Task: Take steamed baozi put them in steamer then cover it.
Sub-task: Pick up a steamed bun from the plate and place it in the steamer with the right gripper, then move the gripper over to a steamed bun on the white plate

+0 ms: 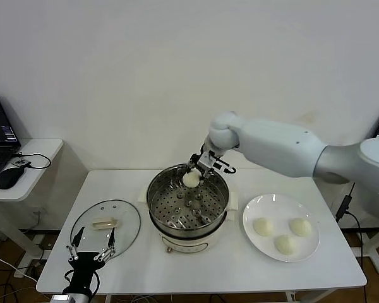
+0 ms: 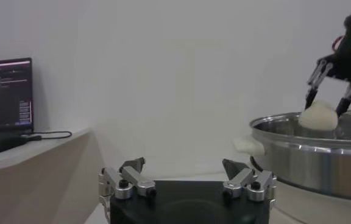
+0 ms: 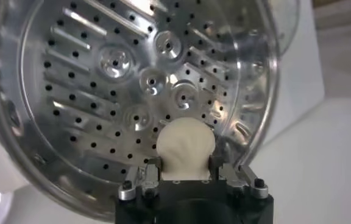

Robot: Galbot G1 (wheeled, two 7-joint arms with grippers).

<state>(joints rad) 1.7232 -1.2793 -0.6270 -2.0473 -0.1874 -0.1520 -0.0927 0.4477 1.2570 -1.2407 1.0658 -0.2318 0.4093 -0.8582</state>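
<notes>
Now right hand (image 1: 199, 168) (clamped on baozi (image 1: 191, 179)) hangs over steamer's (image 1: 177, 218) far rim; left hand (image 1: 91, 246) gapes.

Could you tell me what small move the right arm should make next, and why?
Probably lower a little, then release: the right end effector holds a baozi above the steamer's perforated tray, which looks empty, not yet resting on it.

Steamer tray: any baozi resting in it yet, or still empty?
Empty. The steamer shows only its bare perforated tray; the right gripper holds one baozi above it, not yet set down.
</notes>
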